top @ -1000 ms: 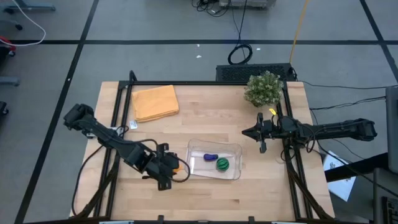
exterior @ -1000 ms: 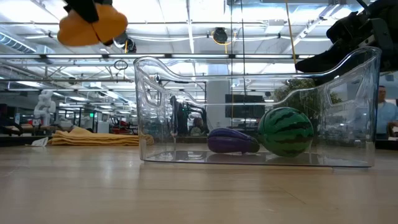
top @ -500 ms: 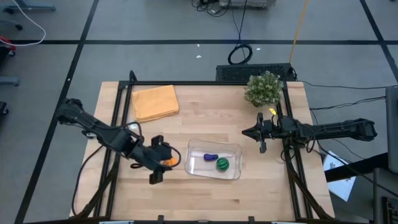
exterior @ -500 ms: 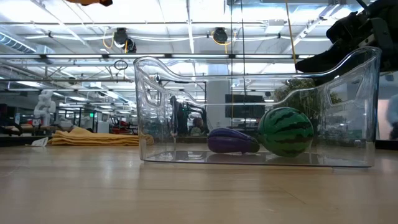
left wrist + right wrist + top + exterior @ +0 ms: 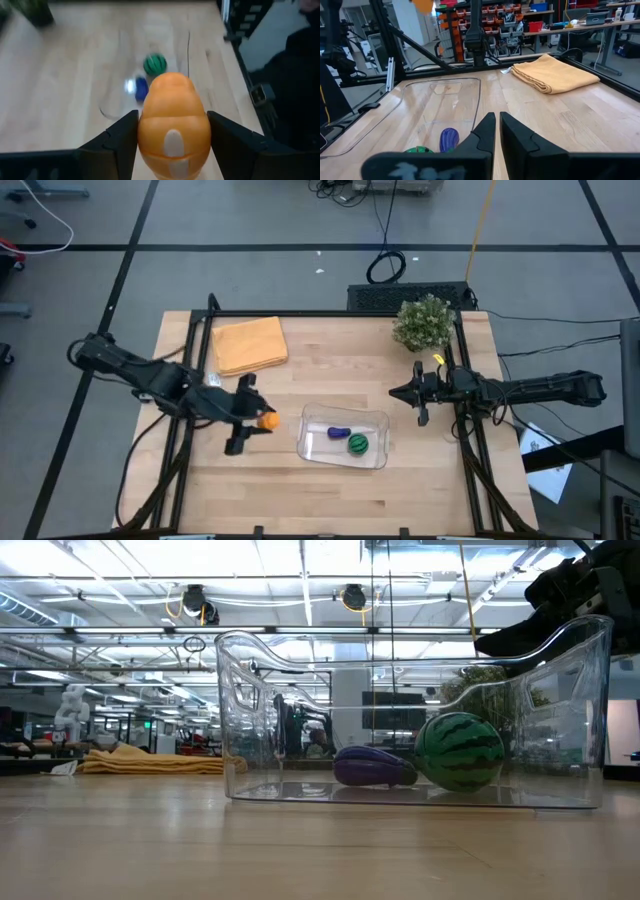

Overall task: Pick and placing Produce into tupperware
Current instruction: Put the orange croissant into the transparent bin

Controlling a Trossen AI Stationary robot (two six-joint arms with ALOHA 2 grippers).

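i've got the left gripper (image 5: 262,421) pinching the orange piece (image 5: 173,123), raised just beside the tupperware (image 5: 379,423); next: over it, release. right gripper (image 5: 408,394) pressed shut, beyond tupperware.

Left arm (image 5: 140,380): dark, slim jointed links, bulkier housing at shoulder end, black cable looping beneath. Pale tag or patch near wrist. Left gripper (image 5: 172,132): two broad matte-black fingers (image 5: 117,140), angular, flat-faced. Right arm (image 5: 530,390): same dark build, black cables trailing at base, small yellow marking near wrist. Right gripper (image 5: 497,131): black tapering fingers, smooth, blunt tips.
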